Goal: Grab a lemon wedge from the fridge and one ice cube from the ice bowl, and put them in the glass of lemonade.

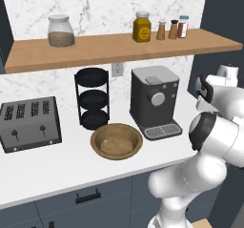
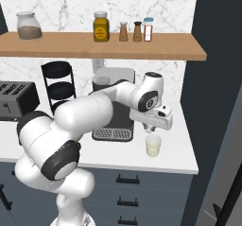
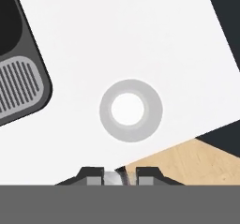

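The glass of lemonade (image 2: 153,146), a small pale cup, stands on the white counter right of the coffee machine, near the fridge (image 2: 215,78). My gripper (image 2: 151,129) hangs just above its rim. The hand view looks straight down into the glass (image 3: 131,109), and my gripper (image 3: 115,176) is shut on a small pale grey ice cube (image 3: 114,177) between its tips. The brown wooden ice bowl (image 1: 97,135) sits at mid-counter, left of the machine. The lemon wedge is out of view.
A grey coffee machine (image 1: 153,100) stands close to the left of the glass. Further left are a black three-tier rack (image 1: 92,98) and a toaster (image 1: 28,123). A wooden shelf (image 1: 119,49) with jars runs overhead. The counter's front edge (image 2: 142,166) is near the glass.
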{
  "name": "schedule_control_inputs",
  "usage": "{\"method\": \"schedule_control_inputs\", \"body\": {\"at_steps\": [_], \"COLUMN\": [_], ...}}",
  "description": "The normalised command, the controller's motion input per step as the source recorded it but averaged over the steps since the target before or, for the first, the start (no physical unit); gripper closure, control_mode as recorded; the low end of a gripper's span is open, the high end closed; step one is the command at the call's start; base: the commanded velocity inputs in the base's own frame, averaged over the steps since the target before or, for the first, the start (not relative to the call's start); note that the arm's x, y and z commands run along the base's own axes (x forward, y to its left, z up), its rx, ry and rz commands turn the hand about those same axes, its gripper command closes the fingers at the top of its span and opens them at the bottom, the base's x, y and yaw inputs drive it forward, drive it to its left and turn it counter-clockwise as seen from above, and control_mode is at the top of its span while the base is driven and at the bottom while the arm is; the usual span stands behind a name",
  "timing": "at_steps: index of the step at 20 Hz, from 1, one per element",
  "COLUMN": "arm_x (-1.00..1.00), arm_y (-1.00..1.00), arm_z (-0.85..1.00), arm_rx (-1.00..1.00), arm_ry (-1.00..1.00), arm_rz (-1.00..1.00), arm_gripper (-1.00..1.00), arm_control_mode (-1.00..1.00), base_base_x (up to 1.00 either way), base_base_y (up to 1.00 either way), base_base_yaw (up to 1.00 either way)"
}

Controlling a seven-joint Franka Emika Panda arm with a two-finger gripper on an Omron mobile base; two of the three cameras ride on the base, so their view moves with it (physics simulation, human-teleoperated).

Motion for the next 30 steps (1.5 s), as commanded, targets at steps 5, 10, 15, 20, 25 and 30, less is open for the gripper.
{"method": "schedule_control_inputs", "body": {"at_steps": [5,10,15,20,25,30], "arm_x": [0.06,-0.02,-0.06,-0.06,0.00,0.00], "arm_y": [-0.06,-0.29,-0.21,-0.17,0.08,0.21], "arm_z": [-0.01,0.00,0.00,0.00,0.00,0.00], "arm_rx": [0.00,0.00,0.00,0.00,0.00,0.00], "arm_ry": [0.00,0.00,0.00,0.00,-0.03,-0.01], "arm_rz": [0.00,0.00,0.00,0.00,0.00,0.00], "arm_gripper": [1.00,1.00,1.00,1.00,1.00,1.00], "arm_control_mode": [-1.00,-1.00,-1.00,-1.00,-1.00,-1.00], "base_base_x": [0.00,0.00,0.00,0.00,0.00,0.00], "base_base_y": [0.00,0.00,0.00,0.00,0.00,0.00], "base_base_yaw": [0.00,0.00,0.00,0.00,0.00,0.00]}}
